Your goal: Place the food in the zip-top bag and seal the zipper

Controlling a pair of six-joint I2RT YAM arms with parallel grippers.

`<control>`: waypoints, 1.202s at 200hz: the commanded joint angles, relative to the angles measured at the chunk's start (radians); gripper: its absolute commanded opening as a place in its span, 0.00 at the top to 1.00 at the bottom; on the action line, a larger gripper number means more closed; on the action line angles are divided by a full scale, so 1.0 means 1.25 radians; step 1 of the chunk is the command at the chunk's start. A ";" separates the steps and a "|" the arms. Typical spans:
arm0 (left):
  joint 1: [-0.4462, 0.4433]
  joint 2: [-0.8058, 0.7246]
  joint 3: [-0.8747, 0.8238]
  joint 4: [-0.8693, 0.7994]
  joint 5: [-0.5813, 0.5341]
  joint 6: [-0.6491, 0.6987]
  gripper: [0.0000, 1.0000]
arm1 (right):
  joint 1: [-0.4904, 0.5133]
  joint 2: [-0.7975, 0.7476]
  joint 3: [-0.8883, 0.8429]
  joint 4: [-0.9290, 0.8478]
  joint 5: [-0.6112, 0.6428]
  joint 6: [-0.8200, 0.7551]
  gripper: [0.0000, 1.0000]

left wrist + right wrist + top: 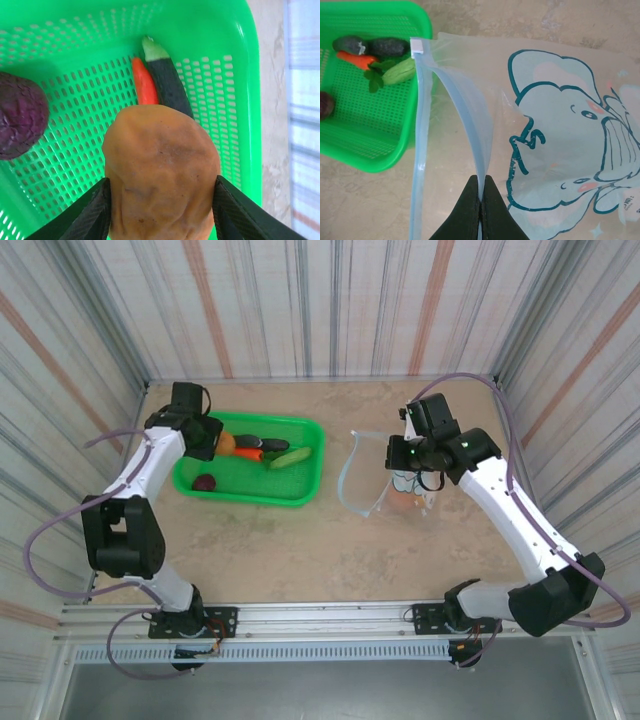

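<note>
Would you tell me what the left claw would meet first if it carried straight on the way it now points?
Beyond the brownish round piece that the left claw grips, probably the carrot, with the eggplant beside it, on the green basket's floor; depth is unclear.

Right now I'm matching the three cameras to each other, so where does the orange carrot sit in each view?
Top external: carrot in the green basket, back half, just right of the left gripper.
Left wrist: upper centre, just above the brownish round piece, beside the dark eggplant.
Right wrist: upper left, left of the green cucumber.
Shared landmark: the green basket holding it.
</note>
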 commanded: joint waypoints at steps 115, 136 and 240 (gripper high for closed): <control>-0.364 -0.040 0.125 0.128 0.309 0.251 0.49 | -0.004 0.029 0.031 0.045 -0.107 0.056 1.00; -0.405 -0.012 0.143 0.163 0.323 0.260 0.50 | -0.004 0.025 0.032 0.044 -0.110 0.059 1.00; -0.573 0.134 0.219 0.194 0.332 0.292 0.40 | -0.023 -0.010 0.024 0.064 -0.162 0.099 1.00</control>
